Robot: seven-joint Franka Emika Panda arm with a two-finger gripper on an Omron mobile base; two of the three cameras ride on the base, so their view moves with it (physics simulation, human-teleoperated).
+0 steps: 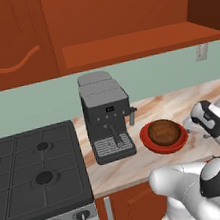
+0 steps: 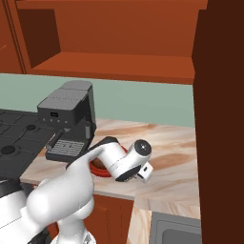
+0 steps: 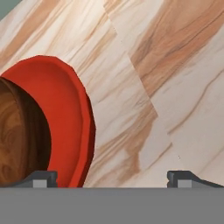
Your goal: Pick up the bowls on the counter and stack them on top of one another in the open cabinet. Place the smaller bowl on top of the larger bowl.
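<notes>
We hover our wide-open, empty claw [image 3: 112,178] low over the tabletop [image 3: 166,87] beside the red bowl [image 3: 70,113], the brown bowl [image 3: 17,135] already nested inside; next, we judge, grip the red rim.

Large bowl [image 1: 153,145]: glossy red
Small bowl [image 1: 163,131]: dark brown wood grain
Surface [image 1: 182,102]: beige-pink marbled
Cabinet [image 1: 131,45]: reddish-brown
Coffee machine [image 1: 105,115]: dark grey

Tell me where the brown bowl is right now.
The small brown bowl sits inside the red bowl on the counter, just right of the coffee machine in the left base view.
</notes>
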